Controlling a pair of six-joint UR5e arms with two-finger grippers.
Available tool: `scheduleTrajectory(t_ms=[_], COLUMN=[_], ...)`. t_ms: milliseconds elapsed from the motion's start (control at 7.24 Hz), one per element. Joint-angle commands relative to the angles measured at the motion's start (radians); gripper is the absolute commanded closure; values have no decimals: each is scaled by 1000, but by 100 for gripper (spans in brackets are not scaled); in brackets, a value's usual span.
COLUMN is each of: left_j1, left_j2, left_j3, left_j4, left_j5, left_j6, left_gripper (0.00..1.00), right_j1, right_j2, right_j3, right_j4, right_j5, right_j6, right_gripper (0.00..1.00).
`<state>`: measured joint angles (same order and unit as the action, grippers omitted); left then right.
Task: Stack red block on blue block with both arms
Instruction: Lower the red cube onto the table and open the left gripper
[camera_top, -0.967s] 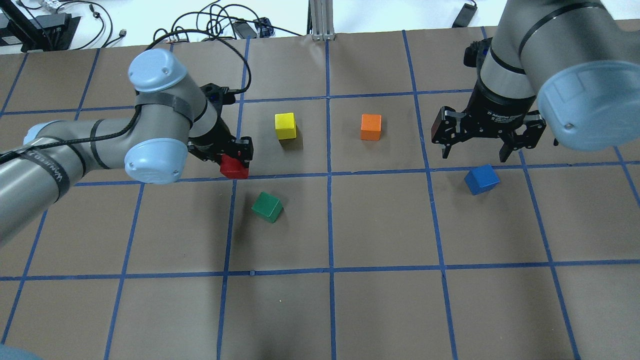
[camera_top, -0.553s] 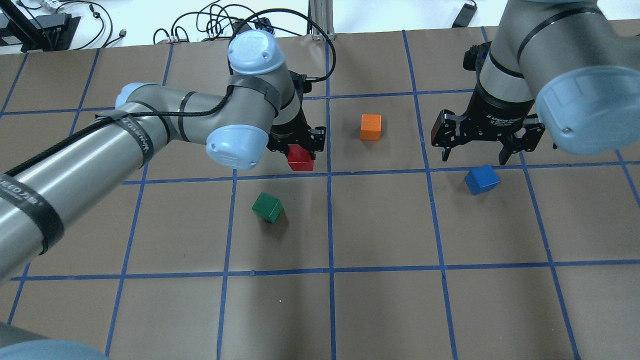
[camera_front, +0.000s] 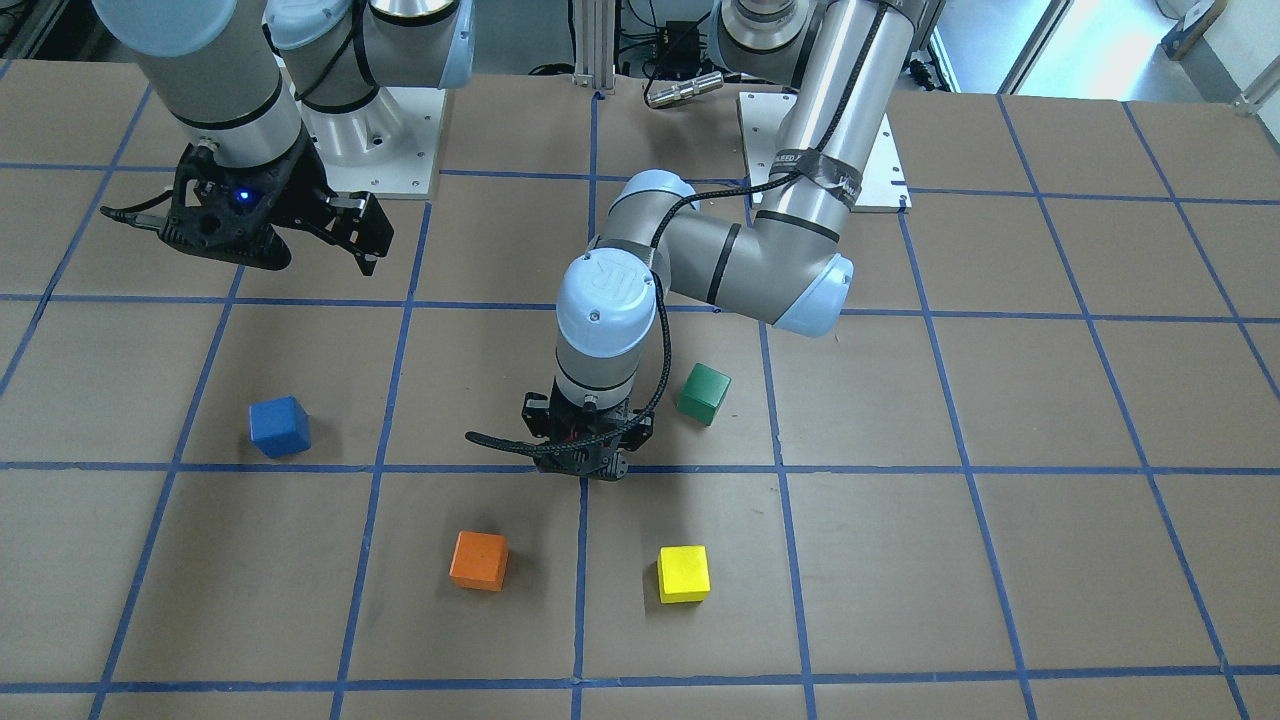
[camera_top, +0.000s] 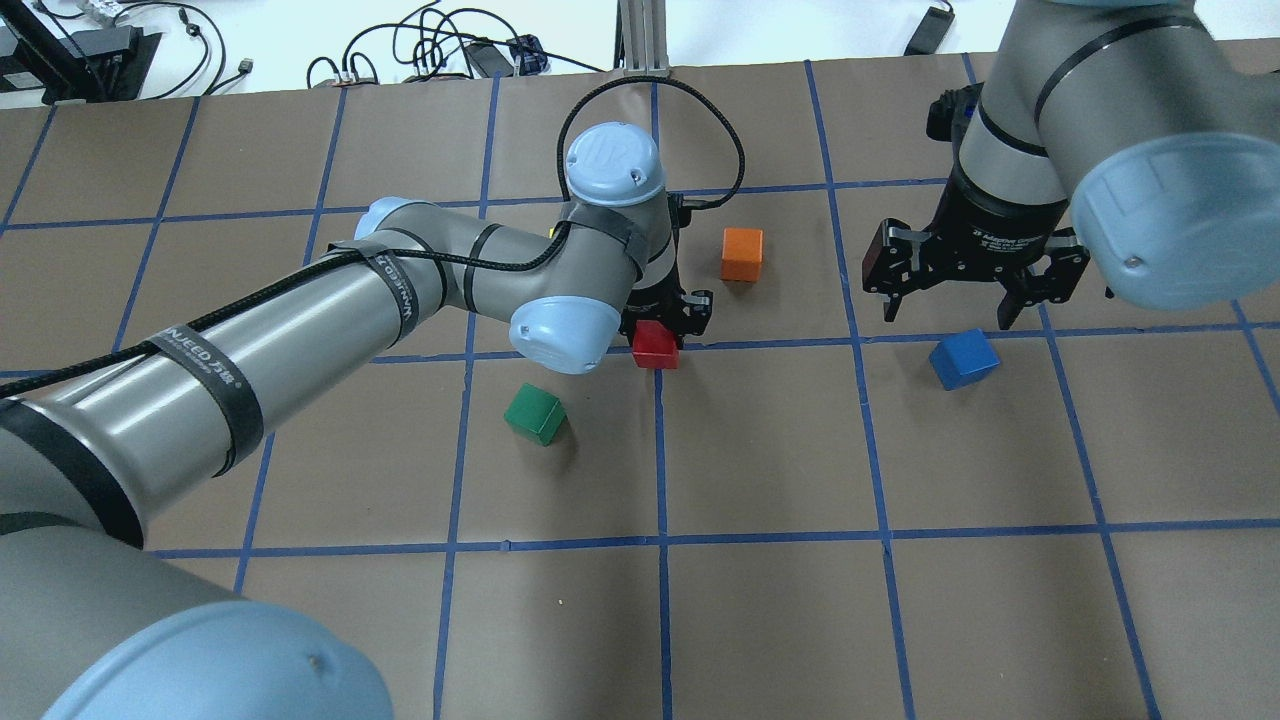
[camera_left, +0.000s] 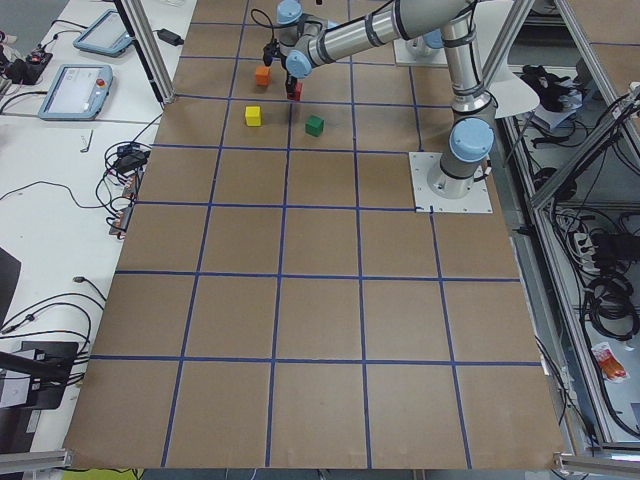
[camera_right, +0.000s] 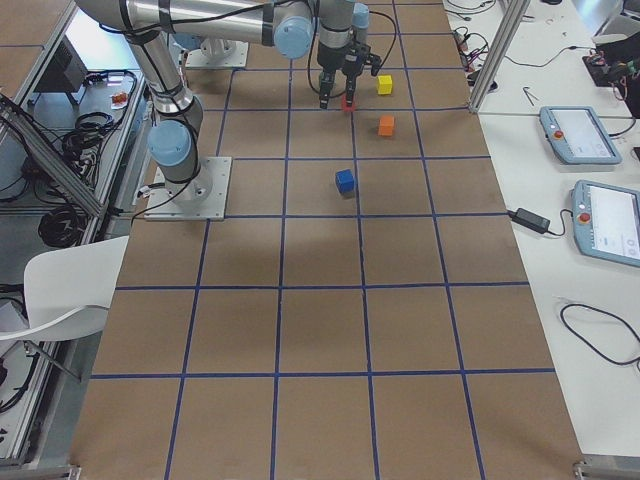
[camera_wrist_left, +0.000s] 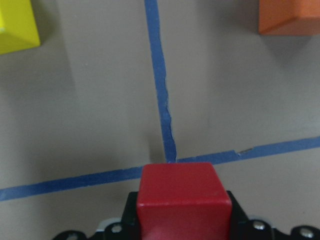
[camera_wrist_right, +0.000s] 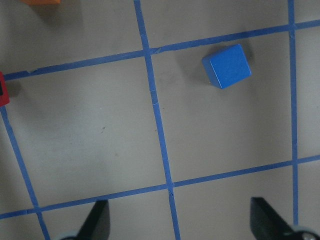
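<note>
Red block (camera_top: 655, 346) is clenched in your left tool (camera_top: 662, 334), held over the table (camera_top: 770, 450) well apart from the blue block (camera_top: 963, 359), beside which your right tool (camera_top: 948, 313) hangs spread wide, probably waiting to steady that base.

Orange cube (camera_front: 479, 560) and yellow cube (camera_front: 683, 574) sat well apart, toward the operators' edge of the brown worktop (camera_front: 1000, 560). Green cube (camera_front: 704, 393) lay nearer the robot's edge. Blue tape (camera_front: 900, 468) formed a grid.
</note>
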<state>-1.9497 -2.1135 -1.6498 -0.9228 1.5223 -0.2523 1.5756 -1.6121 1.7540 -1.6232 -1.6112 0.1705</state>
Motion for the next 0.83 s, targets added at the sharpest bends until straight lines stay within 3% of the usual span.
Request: scheduleTrajectory(t_ms=[0, 415, 691], left_j1=[8, 106, 234], left_j2=[10, 126, 254], left_j3=[7, 13, 94], left_j4=[25, -58, -336], left_j5=[76, 3, 4], left_j6=[2, 11, 191], left_gripper=[0, 0, 0], right_j1=[1, 3, 3], right_j2=[0, 1, 8], right_j3=[1, -1, 1], right_j4=[-1, -45, -78], right_j5=[1, -22, -35], right_j6=[1, -2, -17], right_gripper=[0, 0, 0])
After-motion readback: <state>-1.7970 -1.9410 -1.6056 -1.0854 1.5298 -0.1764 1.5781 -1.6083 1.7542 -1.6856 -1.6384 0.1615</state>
